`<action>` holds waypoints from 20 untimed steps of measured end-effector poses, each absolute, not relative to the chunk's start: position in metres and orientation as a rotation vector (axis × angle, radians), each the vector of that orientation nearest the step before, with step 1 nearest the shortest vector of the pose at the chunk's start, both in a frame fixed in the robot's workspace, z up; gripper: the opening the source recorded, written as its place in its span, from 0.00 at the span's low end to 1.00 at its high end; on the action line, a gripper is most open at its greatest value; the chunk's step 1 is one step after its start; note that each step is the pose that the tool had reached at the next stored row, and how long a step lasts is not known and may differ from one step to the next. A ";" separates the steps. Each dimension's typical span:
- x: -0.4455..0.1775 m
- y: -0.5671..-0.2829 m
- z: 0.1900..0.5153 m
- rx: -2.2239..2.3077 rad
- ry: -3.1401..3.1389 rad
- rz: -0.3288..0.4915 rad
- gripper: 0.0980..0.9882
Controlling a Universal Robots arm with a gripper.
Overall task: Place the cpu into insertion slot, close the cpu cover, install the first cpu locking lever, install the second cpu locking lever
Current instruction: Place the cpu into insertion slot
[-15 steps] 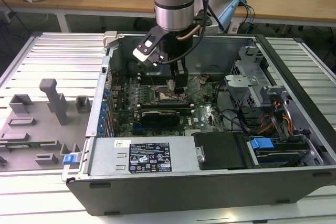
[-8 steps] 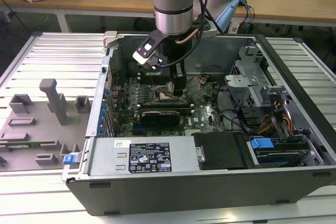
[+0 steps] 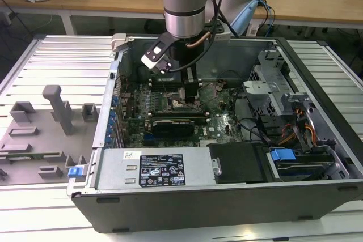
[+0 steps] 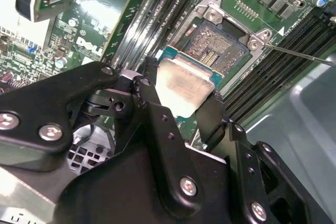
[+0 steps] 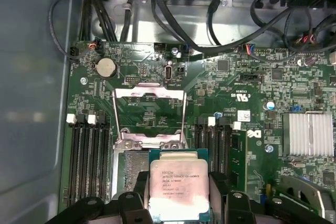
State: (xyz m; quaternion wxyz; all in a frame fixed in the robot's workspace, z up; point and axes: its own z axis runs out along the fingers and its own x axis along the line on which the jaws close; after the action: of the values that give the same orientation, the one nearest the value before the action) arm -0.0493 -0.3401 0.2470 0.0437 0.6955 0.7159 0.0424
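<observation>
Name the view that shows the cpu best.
First wrist view: the cpu faces the camera squarely. Second wrist view shows it slanted, partly behind the gripper. Exterior view: too small to tell.

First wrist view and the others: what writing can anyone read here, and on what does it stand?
cpu: several lines of fine print on its metal top, too small to read surely.
green circuit board: white markings, too small to read; one maker's logo, left unquoted.
dark label on the grey metal box, exterior view: symbols and print, too small to read.
</observation>
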 end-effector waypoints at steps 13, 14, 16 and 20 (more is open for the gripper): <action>-0.054 -0.328 0.236 2.158 2.156 0.127 0.50; -0.054 -0.327 0.235 2.158 2.156 0.127 0.50; -0.054 -0.325 0.233 2.158 2.156 0.127 0.50; -0.055 -0.322 0.228 2.158 2.156 0.127 0.50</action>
State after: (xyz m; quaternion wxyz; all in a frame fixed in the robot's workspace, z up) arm -0.0552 -0.3224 0.2279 0.0443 0.7062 0.7054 0.0416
